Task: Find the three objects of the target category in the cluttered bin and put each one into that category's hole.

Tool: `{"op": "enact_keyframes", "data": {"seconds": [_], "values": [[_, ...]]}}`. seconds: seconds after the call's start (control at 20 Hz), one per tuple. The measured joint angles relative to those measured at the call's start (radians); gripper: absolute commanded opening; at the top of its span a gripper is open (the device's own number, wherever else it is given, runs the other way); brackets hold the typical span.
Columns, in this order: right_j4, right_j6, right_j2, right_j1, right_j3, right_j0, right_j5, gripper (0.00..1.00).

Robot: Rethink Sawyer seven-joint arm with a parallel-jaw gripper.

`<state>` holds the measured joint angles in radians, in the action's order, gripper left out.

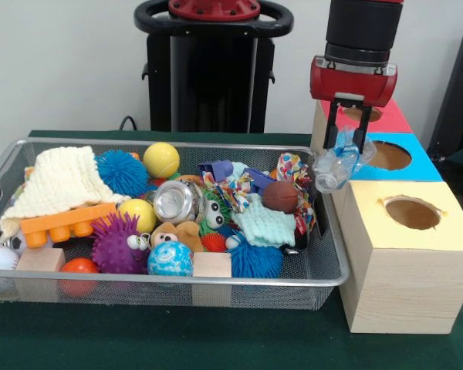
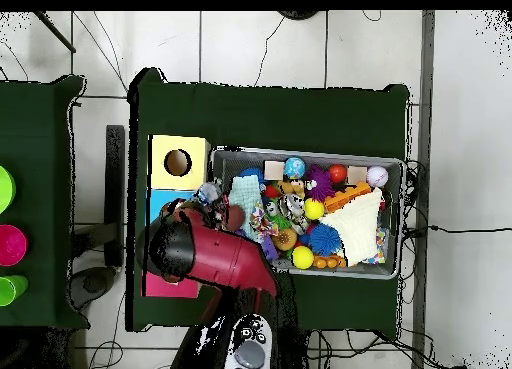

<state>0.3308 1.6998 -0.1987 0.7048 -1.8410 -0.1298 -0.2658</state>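
Observation:
My gripper hangs just right of the wire mesh bin, above the gap between the bin and the wooden boxes. It is shut on a crumpled clear plastic bottle, which dangles below the fingers in front of the blue-topped box. The yellow-topped box with its round hole stands nearest the camera, and the red-topped box is behind. In the overhead view the arm covers the gripper, and the bottle shows between the bin and the blue box.
The bin holds many toys: a cream cloth, an orange brick, a silver can, yellow balls, spiky balls, a brown ball and wooden blocks. Coloured cups stand on a separate table.

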Motion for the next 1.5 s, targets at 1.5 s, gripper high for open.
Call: {"op": "enact_keyframes", "data": {"seconds": [1.5], "values": [[0.062,0.006,-0.062,0.07,-0.006,-0.126,-0.094,0.0]]}}
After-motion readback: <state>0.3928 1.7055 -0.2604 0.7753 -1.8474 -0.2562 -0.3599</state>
